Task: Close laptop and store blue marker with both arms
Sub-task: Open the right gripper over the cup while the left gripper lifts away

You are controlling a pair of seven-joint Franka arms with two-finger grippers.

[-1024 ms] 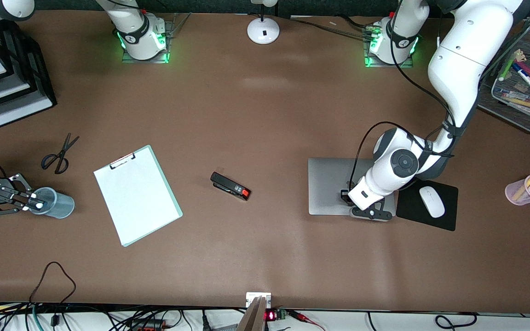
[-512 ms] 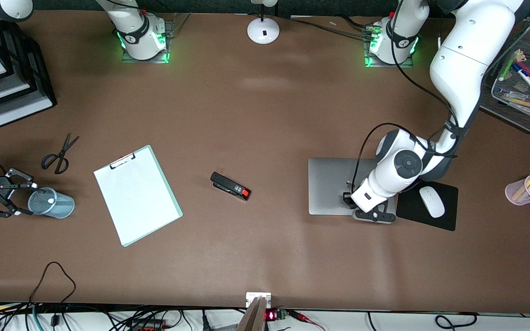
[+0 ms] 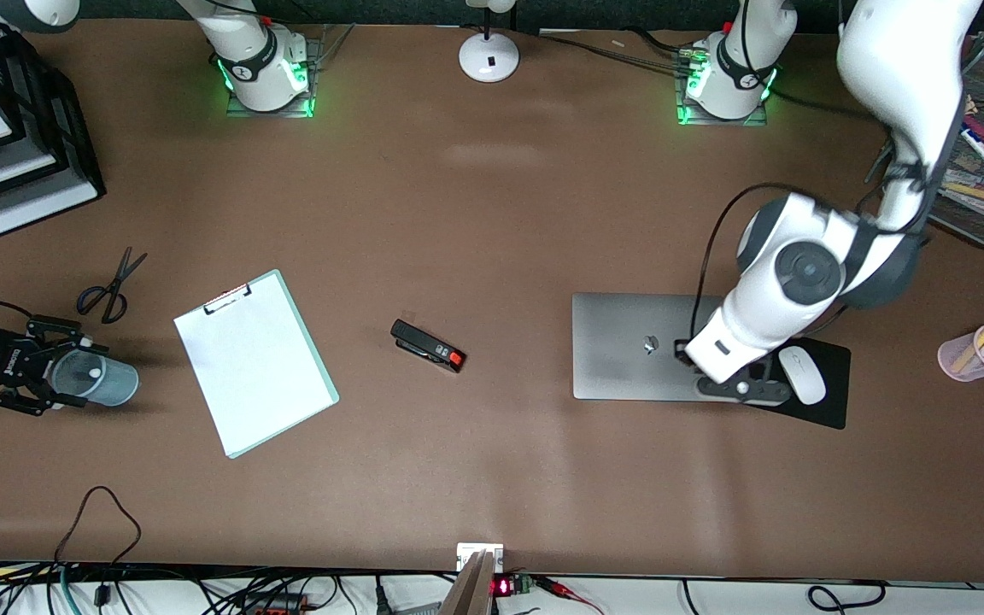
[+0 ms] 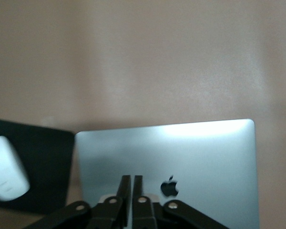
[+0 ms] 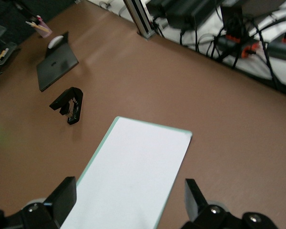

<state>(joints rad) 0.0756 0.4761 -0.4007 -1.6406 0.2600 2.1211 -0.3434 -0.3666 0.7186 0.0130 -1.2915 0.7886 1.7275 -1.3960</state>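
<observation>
On the brown table (image 3: 492,213), the laptop (image 3: 629,346) lies shut, lid flat, apple logo up, beside the mouse pad (image 3: 829,401) at the left arm's end. The left arm (image 3: 808,282) has lifted and swung off toward the mouse (image 3: 802,374) since a second ago, when its wrist sat lower over the lid; its left gripper (image 3: 744,389) now hovers over the lid's edge by the pad, fingers (image 4: 128,198) pressed almost together and holding nothing (the wrist view shows them as a narrow pair left of the logo). That retreat suggests the closing half of the task is finished.

At the right arm's end, the right gripper (image 3: 39,376) stands just beside the mesh cup (image 3: 99,380), its fingers (image 5: 62,198) spread wide and empty. A second ago they were pinched over the cup's mouth; now they have let go and drawn back. A small whitish tip (image 3: 96,372) shows inside the cup, probably the blue marker's end, though no blue can be made out. If so, the storing is done too.

The right arm is cut off by the frame's edge. The clipboard (image 3: 254,363), stapler (image 3: 428,345) and scissors (image 3: 110,286) lie between the two arms, untouched.
</observation>
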